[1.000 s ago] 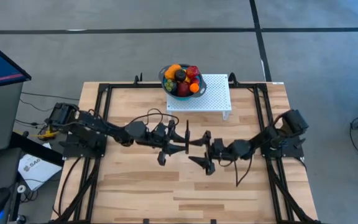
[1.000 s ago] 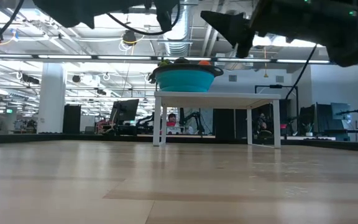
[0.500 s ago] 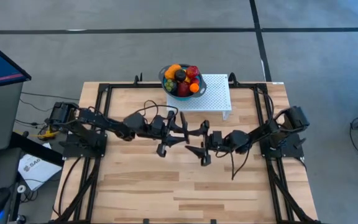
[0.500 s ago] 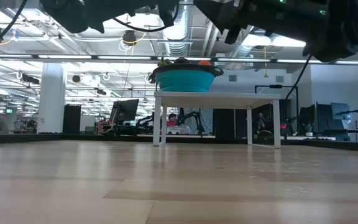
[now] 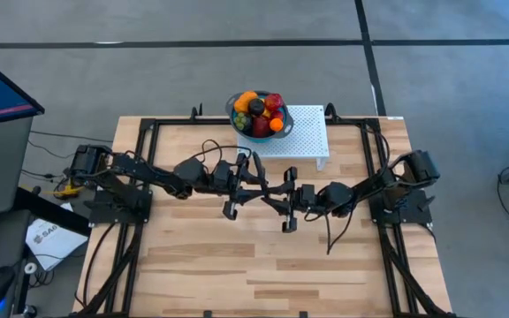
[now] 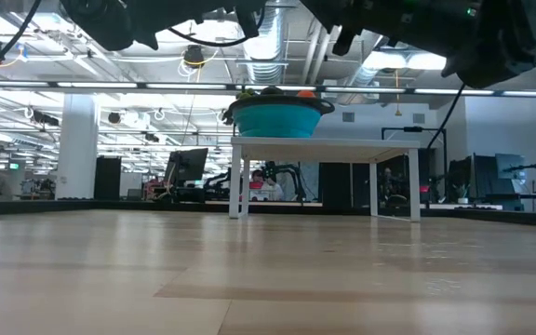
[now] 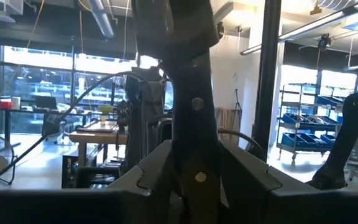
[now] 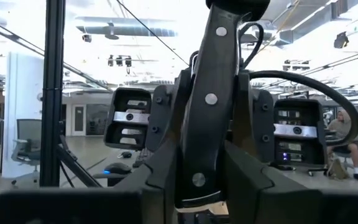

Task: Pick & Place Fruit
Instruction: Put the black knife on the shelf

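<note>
**Over the table's middle, the two grippers have met on the knife; the fruit is untouched**

Above the pale wooden table, the two dark arms now reach towards each other. A second ago the right gripper hung lower but already close to the left gripper. It has since moved in until the two sit just beside each other.

At the table's far edge, the white perforated stand carries the round blue bowl, exactly as it did before.

Each wrist view shows the riveted handle of the slim black knife upright between that arm's own fingers. Both pincers look narrowed onto it, so this is probably a handover between the arms.

All the small rounded toy fruit, red, orange and dark, lies heaped in the bowl, well apart from both grippers. No fruit has been picked or placed, and both grippers are taken up with the knife.
</note>
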Available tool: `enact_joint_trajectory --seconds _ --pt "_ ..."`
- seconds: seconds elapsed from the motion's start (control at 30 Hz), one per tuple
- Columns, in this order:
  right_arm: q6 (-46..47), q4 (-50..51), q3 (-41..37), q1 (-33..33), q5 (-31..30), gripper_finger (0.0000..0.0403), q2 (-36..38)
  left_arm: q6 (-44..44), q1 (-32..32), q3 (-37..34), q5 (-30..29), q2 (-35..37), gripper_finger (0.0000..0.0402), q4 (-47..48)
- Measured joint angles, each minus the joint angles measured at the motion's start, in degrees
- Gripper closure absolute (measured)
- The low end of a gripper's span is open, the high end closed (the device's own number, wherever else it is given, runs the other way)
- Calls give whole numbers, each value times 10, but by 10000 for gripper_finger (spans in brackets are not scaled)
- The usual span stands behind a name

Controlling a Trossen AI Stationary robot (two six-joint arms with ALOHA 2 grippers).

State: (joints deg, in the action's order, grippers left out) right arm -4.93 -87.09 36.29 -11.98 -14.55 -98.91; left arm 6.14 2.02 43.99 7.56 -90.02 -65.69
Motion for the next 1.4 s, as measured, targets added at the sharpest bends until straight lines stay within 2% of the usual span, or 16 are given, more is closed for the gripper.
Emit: enact_joint_trajectory --seconds 0.07,0.17,0.27,0.43,0.53,0.67,0.8,0.97,1.0,1.2,1.4 --pt "1 0 0 -5 -1 316 0 -10 0 0 0 0 280 1" --pt "3 0 0 -9 -20 316 0 -29 0 0 3 0 247 1" --pt "-9 -3 0 -17 -65 316 0 -39 0 0 0 0 198 2" --pt "-88 -28 0 -37 -151 316 1 -42 0 0 -3 0 119 9" --pt "-146 -27 0 -54 -245 316 17 -44 0 0 -27 0 90 45" --pt "-240 -25 1 -79 -395 316 52 -44 0 0 -59 0 71 94" --pt "-325 -22 1 -94 -562 316 107 -44 0 0 -63 0 70 119" --pt "-414 -15 1 -96 -738 316 190 -44 0 0 -63 0 79 134" --pt "-422 -9 0 -95 -754 316 206 -44 0 0 -63 0 81 134" --pt "-422 5 -3 -105 -755 316 294 -44 0 0 -66 0 90 134" --pt "-415 1 -2 -120 -755 316 336 -44 0 0 -66 0 93 134"
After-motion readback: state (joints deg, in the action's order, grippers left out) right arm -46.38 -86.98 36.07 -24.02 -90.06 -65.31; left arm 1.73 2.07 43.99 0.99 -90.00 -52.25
